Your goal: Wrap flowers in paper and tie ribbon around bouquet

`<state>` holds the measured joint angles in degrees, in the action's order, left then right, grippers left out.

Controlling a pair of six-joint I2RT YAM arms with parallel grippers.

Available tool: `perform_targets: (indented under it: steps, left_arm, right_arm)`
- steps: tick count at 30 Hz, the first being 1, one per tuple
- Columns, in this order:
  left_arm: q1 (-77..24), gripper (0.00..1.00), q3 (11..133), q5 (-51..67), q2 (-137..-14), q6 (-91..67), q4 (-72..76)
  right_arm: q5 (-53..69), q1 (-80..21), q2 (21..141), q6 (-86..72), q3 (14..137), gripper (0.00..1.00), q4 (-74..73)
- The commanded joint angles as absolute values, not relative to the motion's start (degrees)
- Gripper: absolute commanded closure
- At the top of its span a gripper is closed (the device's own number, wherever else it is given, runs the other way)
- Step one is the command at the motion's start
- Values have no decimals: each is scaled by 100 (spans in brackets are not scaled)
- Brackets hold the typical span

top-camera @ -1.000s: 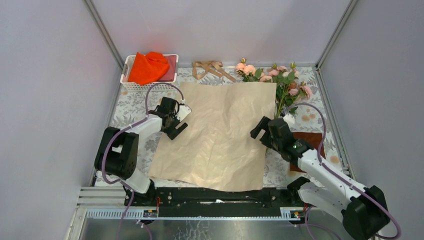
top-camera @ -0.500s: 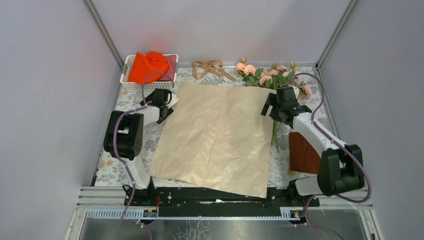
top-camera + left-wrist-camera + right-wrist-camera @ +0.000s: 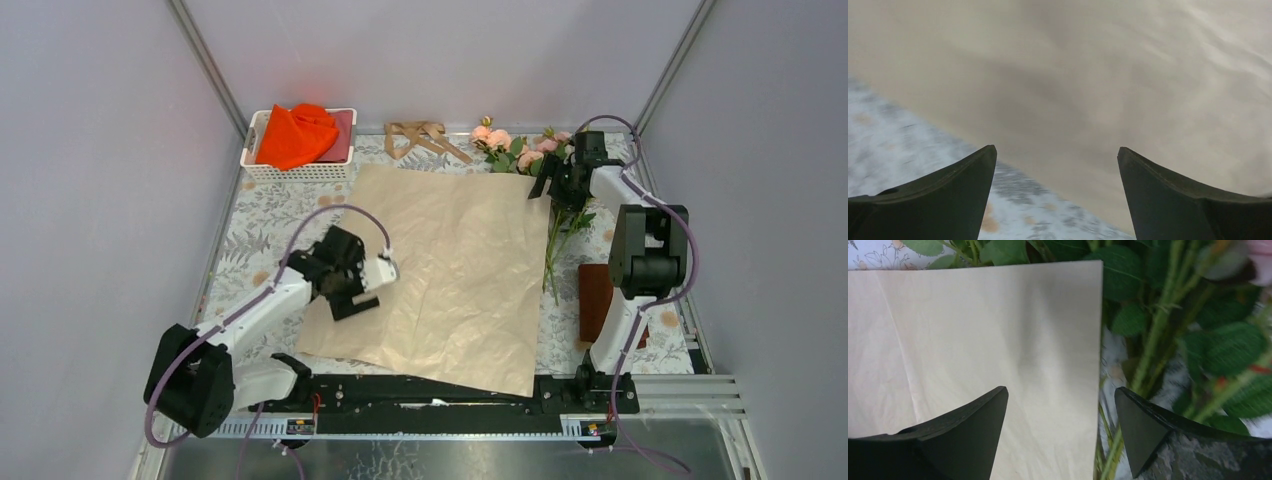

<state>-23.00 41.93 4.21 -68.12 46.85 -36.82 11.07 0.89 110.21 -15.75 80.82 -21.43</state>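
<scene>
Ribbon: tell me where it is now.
In the top view, the ribbon lies at the far edge of the table, between the basket and the flowers, just beyond the paper.

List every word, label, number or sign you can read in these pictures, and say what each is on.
None: no text can be read in any view.
The paper, the ribbon, the white basket and the patterned mat show no lettering.
</scene>
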Motion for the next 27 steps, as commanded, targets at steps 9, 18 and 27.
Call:
perform_targets:
  steps: [9,18,27]
  left_arm:
    - [-5195,1,3433,1023,-6296,4263,-4870]
    - [-5685,1,3256,790,-6098,4421,-4742]
    - [-5705,5,2367,-916,-5912,4765,-3357]
  right_arm:
    - [2365,186,11803,-1397,8522,38,-2438]
    - [2481,193,11216,-1597,8130,100,-2331]
    - [1841,185,10848,-1503,7998,100,-2581]
